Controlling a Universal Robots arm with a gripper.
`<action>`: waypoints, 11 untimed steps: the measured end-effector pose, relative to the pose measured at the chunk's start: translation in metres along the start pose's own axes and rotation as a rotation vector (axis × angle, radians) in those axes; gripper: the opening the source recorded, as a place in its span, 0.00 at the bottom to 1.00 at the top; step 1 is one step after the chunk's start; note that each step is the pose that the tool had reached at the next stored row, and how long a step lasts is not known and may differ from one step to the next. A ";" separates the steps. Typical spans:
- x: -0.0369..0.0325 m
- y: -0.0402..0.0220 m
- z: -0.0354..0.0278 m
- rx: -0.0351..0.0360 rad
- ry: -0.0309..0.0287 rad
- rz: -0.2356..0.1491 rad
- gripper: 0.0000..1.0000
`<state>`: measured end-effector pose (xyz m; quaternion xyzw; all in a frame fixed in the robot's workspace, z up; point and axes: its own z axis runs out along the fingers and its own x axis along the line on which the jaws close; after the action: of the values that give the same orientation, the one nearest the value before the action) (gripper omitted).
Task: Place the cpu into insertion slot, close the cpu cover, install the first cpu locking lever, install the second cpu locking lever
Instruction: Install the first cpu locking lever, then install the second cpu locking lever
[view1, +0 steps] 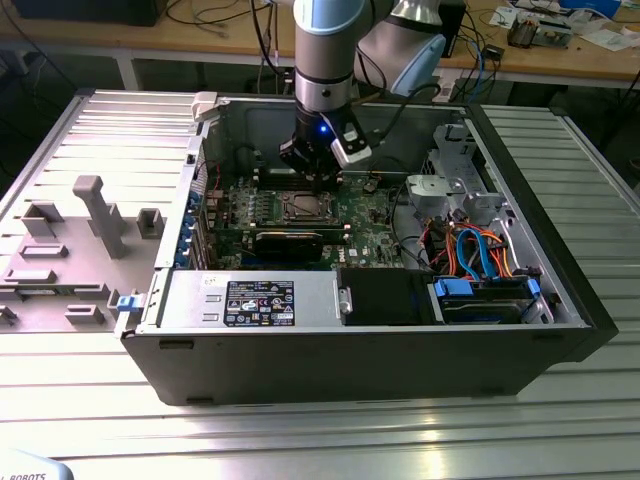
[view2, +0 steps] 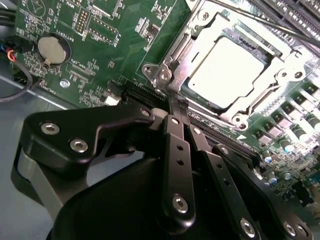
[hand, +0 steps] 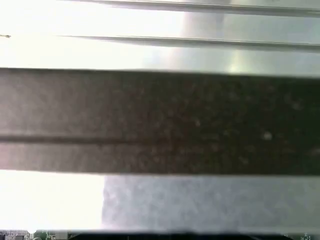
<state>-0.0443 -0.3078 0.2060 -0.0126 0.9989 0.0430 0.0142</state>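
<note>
You have the claw down inside the open computer case, its two black fingers pressed together with nothing between them, tips right at the near corner of the insertion slot. The cpu already sits in that slot, silvery top up, and the cpu cover lies flat around it, its window framing the chip. In the second wrist view the socket lies just beyond the fingertips, up and to the right, on the green motherboard.
</note>
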 end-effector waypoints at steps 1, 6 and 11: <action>0.0001 -0.0018 0.0000 0.0004 -0.0001 0.000 0.11; 0.0001 -0.0037 -0.0002 0.0022 0.0000 0.000 0.11; 0.0001 -0.0041 -0.0002 0.0021 -0.0001 0.000 0.11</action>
<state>-0.0443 -0.3119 0.2059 -0.0125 0.9989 0.0420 0.0142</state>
